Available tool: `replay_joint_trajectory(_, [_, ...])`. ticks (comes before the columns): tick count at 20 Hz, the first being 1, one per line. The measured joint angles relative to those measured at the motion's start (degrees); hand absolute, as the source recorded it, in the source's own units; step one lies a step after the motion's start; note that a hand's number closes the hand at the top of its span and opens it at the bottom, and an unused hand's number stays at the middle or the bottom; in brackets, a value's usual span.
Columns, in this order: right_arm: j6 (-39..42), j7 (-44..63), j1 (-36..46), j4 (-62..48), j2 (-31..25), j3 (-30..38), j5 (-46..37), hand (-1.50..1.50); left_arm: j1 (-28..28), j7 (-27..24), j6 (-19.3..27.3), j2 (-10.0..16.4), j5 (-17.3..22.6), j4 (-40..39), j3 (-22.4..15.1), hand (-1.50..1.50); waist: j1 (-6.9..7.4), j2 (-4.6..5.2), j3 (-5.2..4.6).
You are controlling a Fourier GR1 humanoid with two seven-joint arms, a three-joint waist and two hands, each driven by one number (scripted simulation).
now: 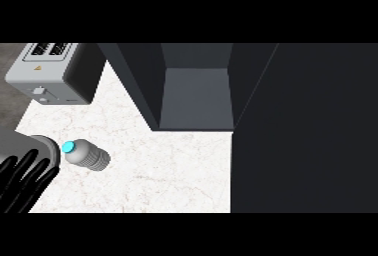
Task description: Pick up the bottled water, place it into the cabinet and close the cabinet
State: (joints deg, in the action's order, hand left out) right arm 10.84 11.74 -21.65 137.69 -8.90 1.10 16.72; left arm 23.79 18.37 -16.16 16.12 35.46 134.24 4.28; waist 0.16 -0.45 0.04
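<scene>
Now the left hand (23, 180) is resting at the lower left edge, stretched open and holding nothing; the water bottle (86, 155) is sitting on the bench (162, 170) just right of it.

Clear blue-capped bottled water (87, 156), cabinet (196, 95) open

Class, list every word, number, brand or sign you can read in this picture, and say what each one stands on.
No word, number or brand can be read anywhere.
toaster: a small triangle sign on its top, too small to tell what is inside it; a faint mark near its front edge is blurred.
bottled water: no label text shows.
cabinet: no text or sign.
</scene>
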Motion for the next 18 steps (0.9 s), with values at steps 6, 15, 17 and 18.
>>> replay_joint_trajectory(6, [0.7,0.4,-0.8,0.3,-0.1,0.8,0.6,-1.50,1.9,0.4,-0.3,0.0,1.0,0.2,1.4,-1.50,0.06,-0.14,-0.01])
replay_joint_trajectory(15, [3.0,-0.7,-2.5,0.1,-0.3,3.5,1.9,-1.50,4.5,-0.2,-1.2,0.0,2.5,0.0,5.5,-1.50,0.00,-0.24,-0.01])
replay_joint_trajectory(17, [3.1,-0.8,-2.8,0.1,0.0,3.6,2.2,-1.50,4.6,-0.7,-1.0,-0.2,2.8,-0.2,7.1,-1.50,-0.03,-0.21,-0.02])
replay_joint_trajectory(18, [3.5,-1.2,-3.1,0.1,0.1,3.7,2.3,-1.50,4.6,-1.0,-0.8,-0.3,2.9,-0.3,7.8,-1.50,-0.12,-0.19,-0.02])
